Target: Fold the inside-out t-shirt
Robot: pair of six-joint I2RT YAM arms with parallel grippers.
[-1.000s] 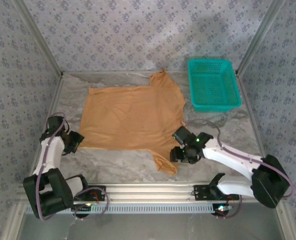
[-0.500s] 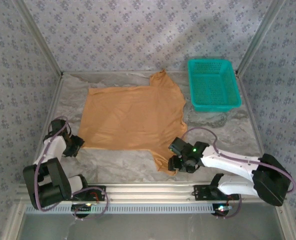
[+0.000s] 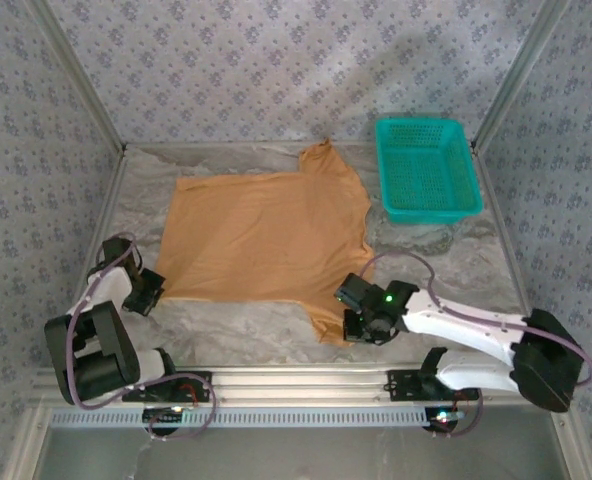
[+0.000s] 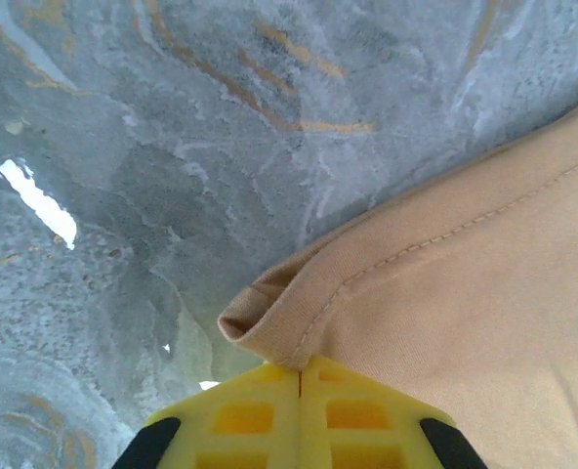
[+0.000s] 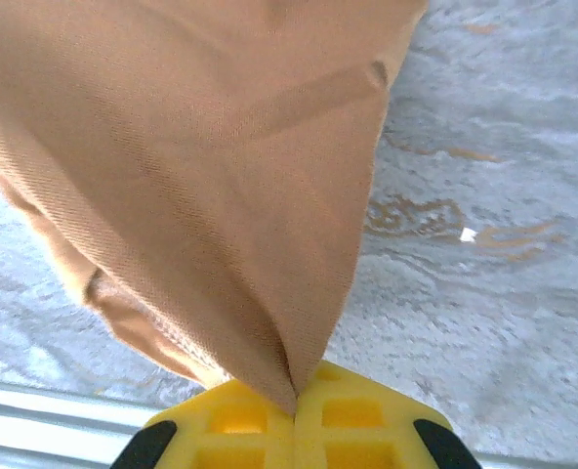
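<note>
While the t-shirt [image 3: 266, 235] is lying spread flat on the table [image 3: 456, 265], the left gripper [image 3: 148, 291] is clenching its near hem corner and the right gripper [image 3: 348, 320] its near sleeve, the soft, light cloth likely sagging between holds.

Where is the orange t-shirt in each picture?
Top external: tan-orange cotton t-shirt spread flat mid-table, left of the teal plastic basket.
Left wrist: its hemmed corner, lower right.
Right wrist: it fans from bottom centre across the upper left.
Shared landmark: grey marbled tabletop.
</note>
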